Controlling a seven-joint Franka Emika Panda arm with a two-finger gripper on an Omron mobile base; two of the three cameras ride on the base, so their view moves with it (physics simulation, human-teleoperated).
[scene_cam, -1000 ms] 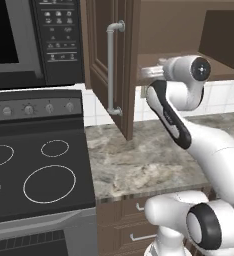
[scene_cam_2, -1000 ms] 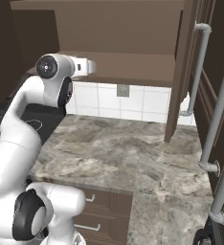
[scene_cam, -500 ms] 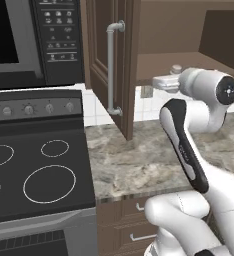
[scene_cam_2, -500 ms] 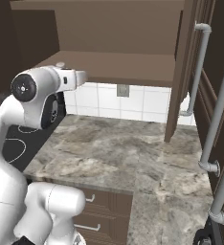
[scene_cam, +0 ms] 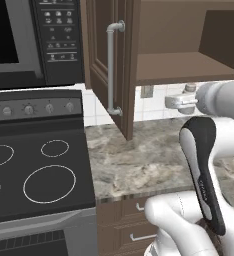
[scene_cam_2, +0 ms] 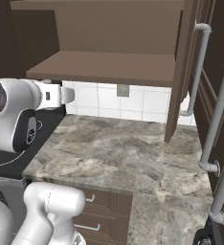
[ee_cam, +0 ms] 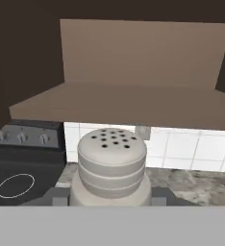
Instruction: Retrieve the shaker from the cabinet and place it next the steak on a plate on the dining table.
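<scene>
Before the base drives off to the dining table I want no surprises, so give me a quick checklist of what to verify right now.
1. Shaker held in the gripper: ok, it sits upright between the fingertips in the hand view.
2. Shaker out of the cabinet: ok, the hand is in front of and below the shelf.
3. Cabinet door out of the arm's way: ok, it stands open to the arm's left.
4. Counter under the hand free of obstacles: ok.
5. Plate and steak located: cannot tell.
6. Grip firm enough for driving: cannot tell, the finger pads are hidden.
</scene>
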